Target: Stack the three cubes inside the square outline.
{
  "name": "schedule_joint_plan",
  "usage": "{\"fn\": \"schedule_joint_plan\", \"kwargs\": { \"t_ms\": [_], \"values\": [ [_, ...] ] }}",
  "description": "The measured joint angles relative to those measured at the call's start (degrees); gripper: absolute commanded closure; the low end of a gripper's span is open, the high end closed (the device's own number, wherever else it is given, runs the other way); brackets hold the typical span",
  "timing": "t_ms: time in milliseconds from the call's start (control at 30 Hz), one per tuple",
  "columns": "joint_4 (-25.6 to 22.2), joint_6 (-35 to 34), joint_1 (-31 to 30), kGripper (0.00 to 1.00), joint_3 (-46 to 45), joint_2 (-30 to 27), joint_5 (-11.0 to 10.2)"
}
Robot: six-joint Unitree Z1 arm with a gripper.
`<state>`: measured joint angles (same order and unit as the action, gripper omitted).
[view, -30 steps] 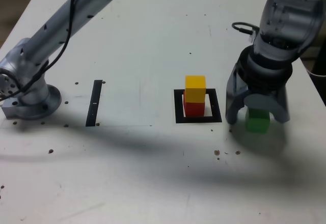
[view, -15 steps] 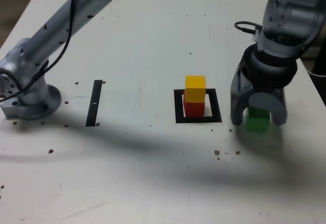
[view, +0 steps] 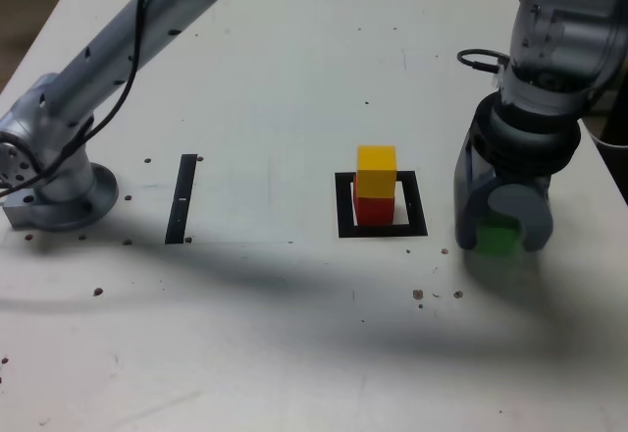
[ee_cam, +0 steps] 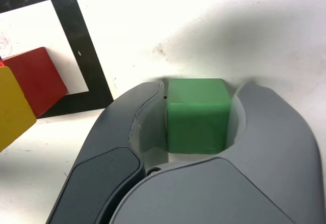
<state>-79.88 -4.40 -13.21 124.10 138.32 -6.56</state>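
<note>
A yellow cube stands on a red cube inside the black square outline. To the exterior view's right of the outline, the green cube rests on the table between the fingers of my gripper, which points straight down. In the wrist view the gripper has both jaws pressed against the sides of the green cube. That view also catches the red cube, a corner of the yellow cube and part of the outline.
A narrow black strip lies on the white table at the exterior view's left, near the arm's base. The arm's long link crosses above the back of the table. Dark specks dot the surface. The table's right edge is close to the gripper.
The jaws have drawn in from wide apart until they touch the green cube. The wrist has shifted slightly to the exterior view's right. The stack has not moved.
</note>
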Motion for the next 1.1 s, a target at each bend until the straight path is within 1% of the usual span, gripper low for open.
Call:
{"fn": "schedule_joint_plan", "kwargs": {
  "t_ms": [200,467,567,733,800,900,1100],
  "values": [
    [0.0,0.0,0.0,0.93,-0.3,-0.2,-0.1],
    [-1.3,0.0,0.0,0.94,-2.2,-2.4,-0.2],
    [-3.0,0.1,0.0,0.94,-2.6,-5.5,-1.2],
    [-6.7,0.9,0.5,0.94,-3.9,-12.4,-3.6],
    [-7.6,1.1,1.2,0.94,-4.6,-15.0,-4.1],
    [-8.4,1.1,3.0,0.94,-7.8,-19.3,-4.3],
    [-8.3,1.1,6.9,0.93,-15.8,-27.7,-4.1]
  ]
}}
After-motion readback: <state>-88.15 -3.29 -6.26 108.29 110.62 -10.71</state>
